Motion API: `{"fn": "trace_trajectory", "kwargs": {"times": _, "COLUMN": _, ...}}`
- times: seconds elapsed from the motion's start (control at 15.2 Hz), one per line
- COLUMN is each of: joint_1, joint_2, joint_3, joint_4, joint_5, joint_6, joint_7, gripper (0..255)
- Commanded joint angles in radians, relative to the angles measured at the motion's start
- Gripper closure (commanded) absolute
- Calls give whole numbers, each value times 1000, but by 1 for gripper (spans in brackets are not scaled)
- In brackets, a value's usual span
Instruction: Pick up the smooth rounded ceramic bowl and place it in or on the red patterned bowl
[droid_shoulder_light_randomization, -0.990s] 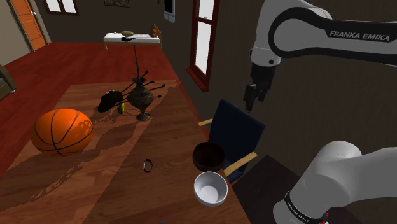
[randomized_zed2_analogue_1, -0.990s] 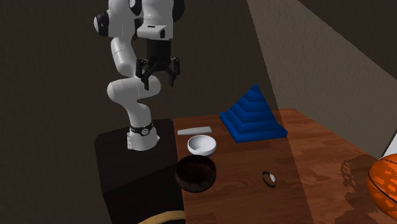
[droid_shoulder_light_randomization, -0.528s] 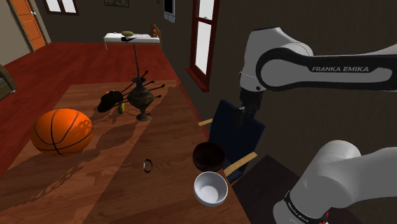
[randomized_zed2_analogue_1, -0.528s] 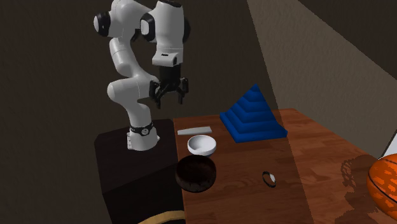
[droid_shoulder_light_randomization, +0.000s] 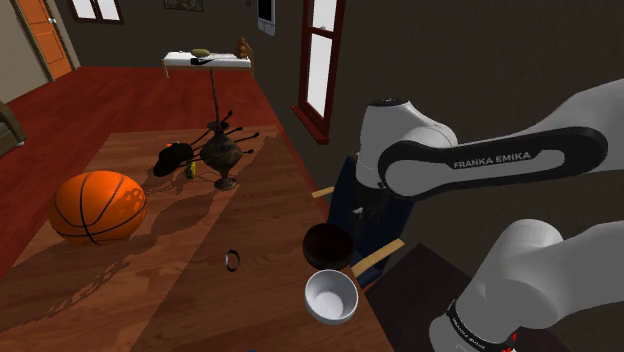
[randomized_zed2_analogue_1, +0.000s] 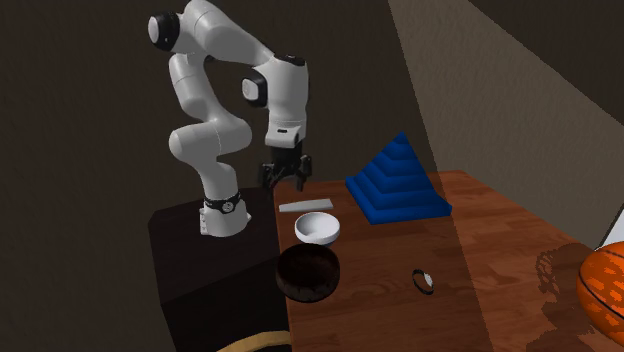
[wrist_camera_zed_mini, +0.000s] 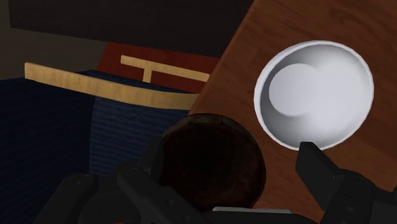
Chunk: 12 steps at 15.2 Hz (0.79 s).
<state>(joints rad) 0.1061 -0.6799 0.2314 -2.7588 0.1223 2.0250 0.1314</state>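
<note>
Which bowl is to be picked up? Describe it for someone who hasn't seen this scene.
Start at the wooden table, at its edge by the robot's stand. Two bowls sit side by side there. The one to lift is the white bowl, plain and pale; its neighbour, the dark bowl, is deep reddish-brown.

A wooden table (droid_shoulder_light_randomization: 150, 290) with its load; a basketball (droid_shoulder_light_randomization: 97, 206) sits at the shoulder view's left; a dark vase (droid_shoulder_light_randomization: 222, 152) of bare twigs stands farther back, a low dark object (droid_shoulder_light_randomization: 175, 157) just beside it; a small ring (droid_shoulder_light_randomization: 232, 260) lies on bare wood nearer in; at the table's right edge a dark bowl (droid_shoulder_light_randomization: 328, 244) and a white bowl (droid_shoulder_light_randomization: 331, 296) sit upright, just beside each other; in the second exterior view, a blue stepped pyramid (randomized_zed2_analogue_1: 397, 180) and a flat grey strip (randomized_zed2_analogue_1: 306, 206) lie beyond the white bowl.
</note>
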Motion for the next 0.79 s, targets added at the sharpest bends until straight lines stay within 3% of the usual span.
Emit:
{"fn": "trace_trajectory", "kwargs": {"times": 0.0, "joint_1": 18, "joint_2": 38, "joint_3": 29, "joint_4": -36, "joint_5": 23, "joint_6": 77, "joint_7": 23, "gripper": 0}}
{"fn": "trace_trajectory", "kwargs": {"times": 0.4, "joint_1": 50, "joint_2": 237, "joint_3": 118, "joint_4": -93, "joint_5": 70, "joint_6": 336, "joint_7": 93, "gripper": 0}}
{"fn": "trace_trajectory", "kwargs": {"times": 0.73, "joint_1": 44, "joint_2": 323, "joint_3": 141, "joint_4": -116, "joint_5": 67, "joint_6": 445, "joint_7": 108, "gripper": 0}}
